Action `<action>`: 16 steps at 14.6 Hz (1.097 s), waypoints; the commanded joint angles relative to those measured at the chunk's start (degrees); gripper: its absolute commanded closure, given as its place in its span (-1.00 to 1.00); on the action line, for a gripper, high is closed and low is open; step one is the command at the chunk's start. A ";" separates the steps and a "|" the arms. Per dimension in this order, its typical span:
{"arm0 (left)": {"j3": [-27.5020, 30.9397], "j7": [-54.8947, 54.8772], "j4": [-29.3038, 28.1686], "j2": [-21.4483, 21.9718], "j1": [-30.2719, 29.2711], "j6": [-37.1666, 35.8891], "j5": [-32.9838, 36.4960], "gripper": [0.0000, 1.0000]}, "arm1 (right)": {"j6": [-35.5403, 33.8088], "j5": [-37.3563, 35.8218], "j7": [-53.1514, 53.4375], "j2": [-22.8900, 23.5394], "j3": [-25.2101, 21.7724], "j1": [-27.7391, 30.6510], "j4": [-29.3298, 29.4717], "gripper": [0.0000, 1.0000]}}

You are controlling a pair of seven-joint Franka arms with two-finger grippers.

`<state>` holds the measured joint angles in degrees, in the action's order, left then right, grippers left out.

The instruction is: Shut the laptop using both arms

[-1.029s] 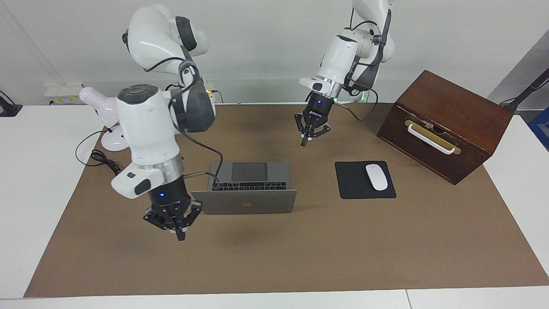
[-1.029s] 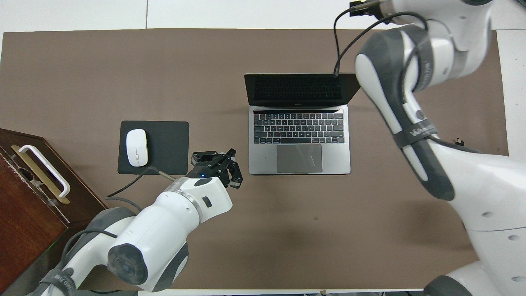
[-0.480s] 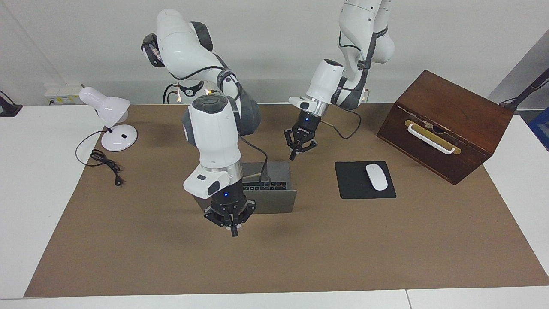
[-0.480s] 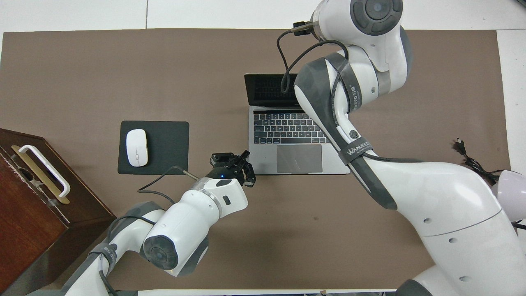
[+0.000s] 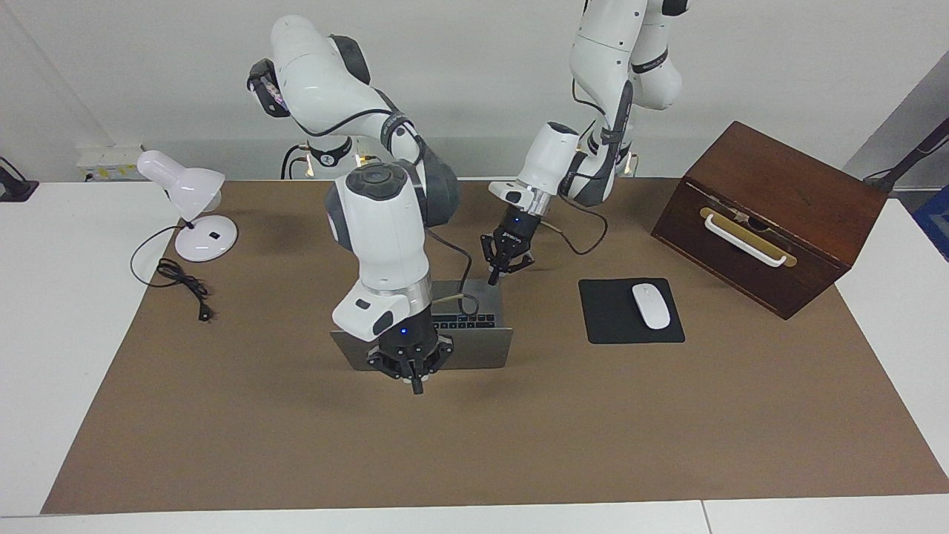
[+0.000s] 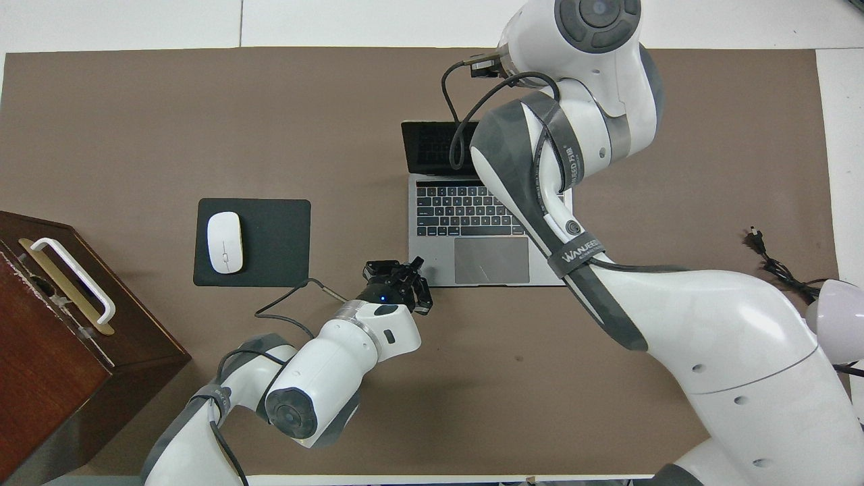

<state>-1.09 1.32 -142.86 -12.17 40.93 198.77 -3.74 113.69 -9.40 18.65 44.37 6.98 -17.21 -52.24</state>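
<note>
The silver-grey laptop (image 5: pixel 482 348) stands open on the brown mat, lid upright, keyboard (image 6: pixel 466 212) and trackpad facing the robots. My right gripper (image 5: pixel 417 380) is shut and hangs well above the table behind the lid, covering the logo; I cannot tell whether it touches. In the overhead view its own wrist hides it. My left gripper (image 5: pixel 495 273) is shut and empty, just over the corner of the laptop's base nearest the robots, toward the left arm's end. It also shows in the overhead view (image 6: pixel 403 271).
A black mouse pad (image 5: pixel 612 330) with a white mouse (image 5: pixel 651 305) lies beside the laptop toward the left arm's end. A brown wooden box (image 5: pixel 771 215) with a white handle stands past it. A white lamp (image 5: pixel 189 200) and its cable (image 5: pixel 182 282) sit at the right arm's end.
My right arm has moved in from beside the lid to behind it. My left gripper has moved down to the laptop's base corner. The lid stays upright.
</note>
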 commanded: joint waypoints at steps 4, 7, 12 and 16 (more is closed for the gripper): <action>1.00 -1.41 0.12 -1.98 1.26 1.79 -0.74 1.00 | -10.58 6.85 0.77 -1.21 0.22 1.30 0.56 1.00; 1.18 -1.58 0.65 -3.30 1.26 1.79 -0.39 1.00 | -15.24 8.59 0.77 -1.83 0.22 2.17 0.47 1.00; 1.18 -2.46 0.74 -4.35 1.26 1.88 -0.21 1.00 | -21.92 13.00 1.64 -2.62 0.13 2.97 0.39 1.00; 1.18 -3.60 0.65 -4.53 1.26 1.88 -0.12 1.00 | -24.83 16.33 3.84 -3.93 0.13 3.49 -2.59 1.00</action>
<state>-0.99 -0.99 -142.74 -15.35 40.98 199.39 -3.70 90.24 4.12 20.78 42.48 6.83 -14.51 -51.48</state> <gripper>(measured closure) 0.991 0.991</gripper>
